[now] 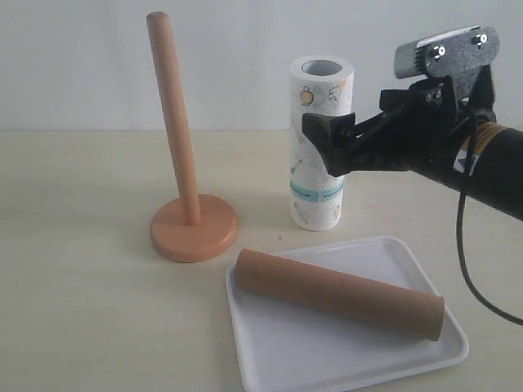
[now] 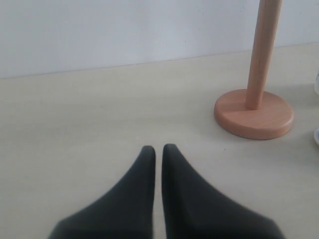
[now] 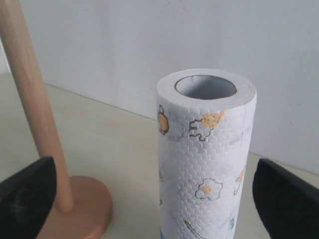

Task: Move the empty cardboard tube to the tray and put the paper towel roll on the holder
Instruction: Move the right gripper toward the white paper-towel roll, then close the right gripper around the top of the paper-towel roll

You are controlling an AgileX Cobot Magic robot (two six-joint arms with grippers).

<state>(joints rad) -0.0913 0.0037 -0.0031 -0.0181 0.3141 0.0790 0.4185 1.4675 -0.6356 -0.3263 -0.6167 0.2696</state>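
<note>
Pale beige tabletop (image 1: 73, 204) runs back to a plain white wall (image 1: 73, 65). Farthest left, the left gripper (image 2: 158, 148) shows only in its own wrist view: its two dark fingers (image 2: 142, 174) are pressed almost together with nothing between them, well above bare table, with the holder off ahead of it. The holder (image 1: 193, 233) stands upright, its round base flat on the table and its thin dowel bare. Just to its right, but apart from it, the paper towel roll (image 1: 315, 204) stands on end on the table, its hollow core facing up. In front of these, the tray (image 1: 278, 359) lies flat, and the empty cardboard tube (image 1: 339, 294) rests on its side inside it, running at a slant across the tray. From the right, the right gripper (image 3: 153, 172) reaches in at the roll's upper half, its fingers (image 3: 30, 194) spread wide on either side of the roll and not touching it.
</note>
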